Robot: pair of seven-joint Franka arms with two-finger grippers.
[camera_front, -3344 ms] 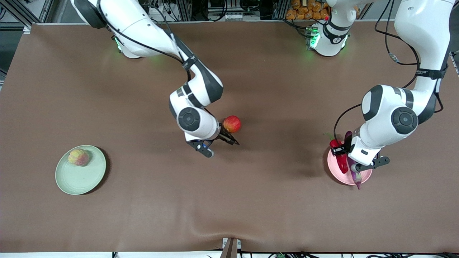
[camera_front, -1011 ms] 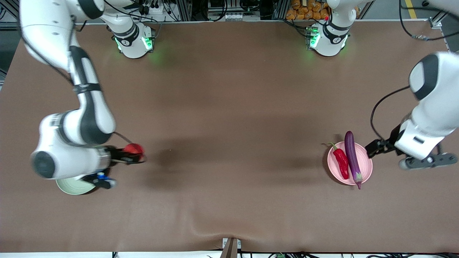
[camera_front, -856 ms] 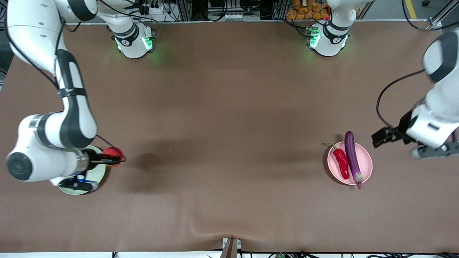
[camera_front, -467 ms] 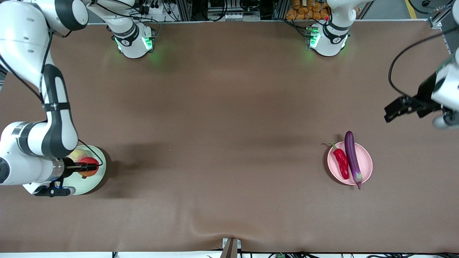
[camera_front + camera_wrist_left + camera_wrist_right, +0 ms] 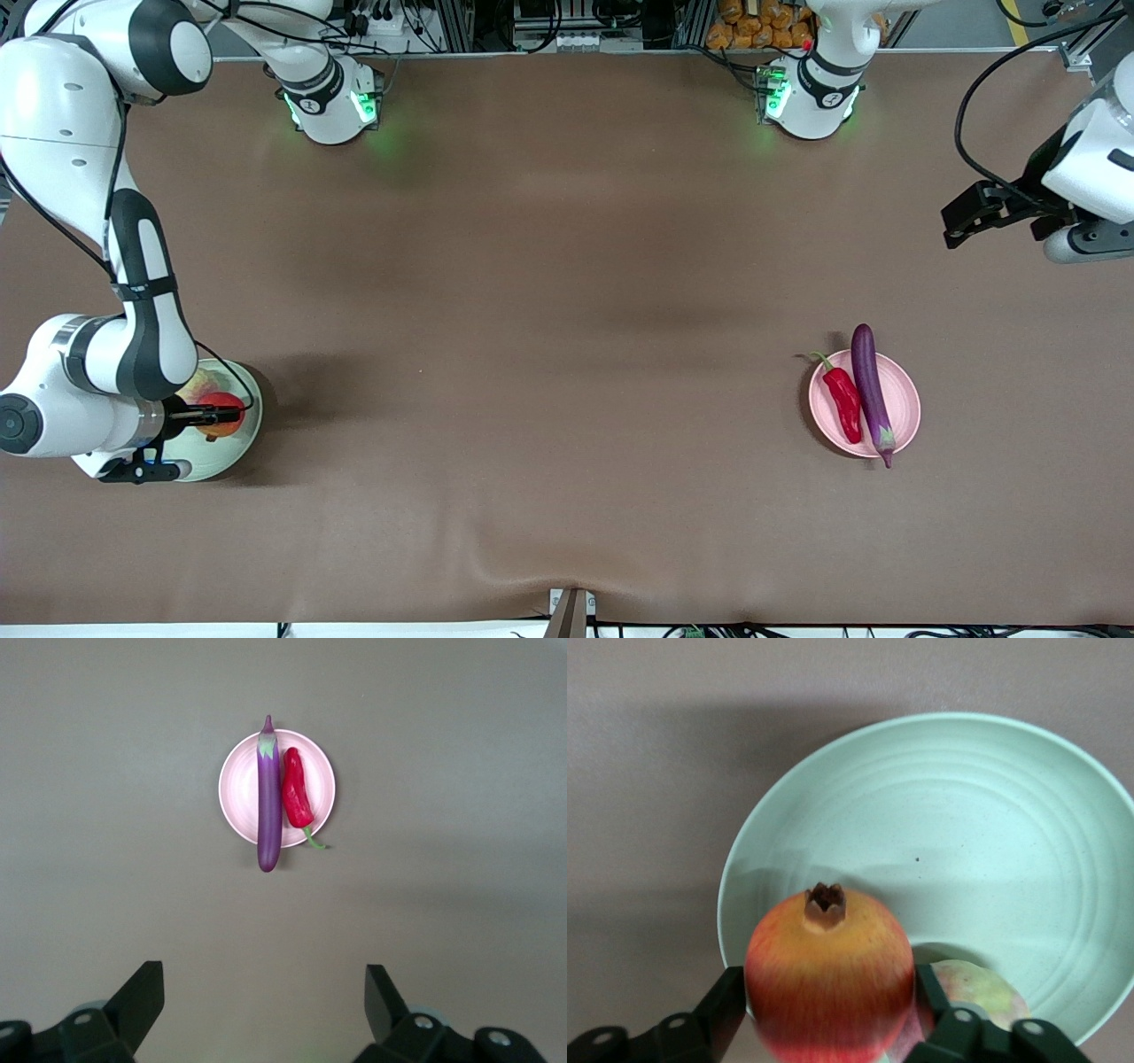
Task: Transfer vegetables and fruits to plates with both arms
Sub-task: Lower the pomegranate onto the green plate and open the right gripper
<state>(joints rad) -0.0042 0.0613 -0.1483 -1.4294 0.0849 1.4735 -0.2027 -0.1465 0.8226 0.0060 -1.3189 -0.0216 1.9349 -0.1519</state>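
Observation:
My right gripper point(image 5: 221, 414) is opening around the red apple point(image 5: 223, 416), over the pale green plate point(image 5: 232, 447). In the right wrist view the apple point(image 5: 829, 979) sits between the fingers, above the green plate point(image 5: 992, 859). The ribbed fruit point(image 5: 199, 385) lies on that plate, partly hidden by the arm; it also shows in the right wrist view point(image 5: 983, 992). The purple eggplant point(image 5: 871, 390) and red chili pepper point(image 5: 842, 403) lie on the pink plate point(image 5: 904, 403). My left gripper point(image 5: 961, 217) is open and empty, high over the table's left-arm end. The left wrist view shows the eggplant point(image 5: 269, 802), chili point(image 5: 294, 797) and pink plate point(image 5: 235, 793) far below.
The brown table cloth point(image 5: 549, 310) has a wrinkle at the edge nearest the camera. The two arm bases point(image 5: 332, 97) stand along the table's edge farthest from the camera.
My right gripper carried the apple from the middle of the table to over the green plate. My left gripper rose away from the pink plate, leaving the eggplant and chili on it.

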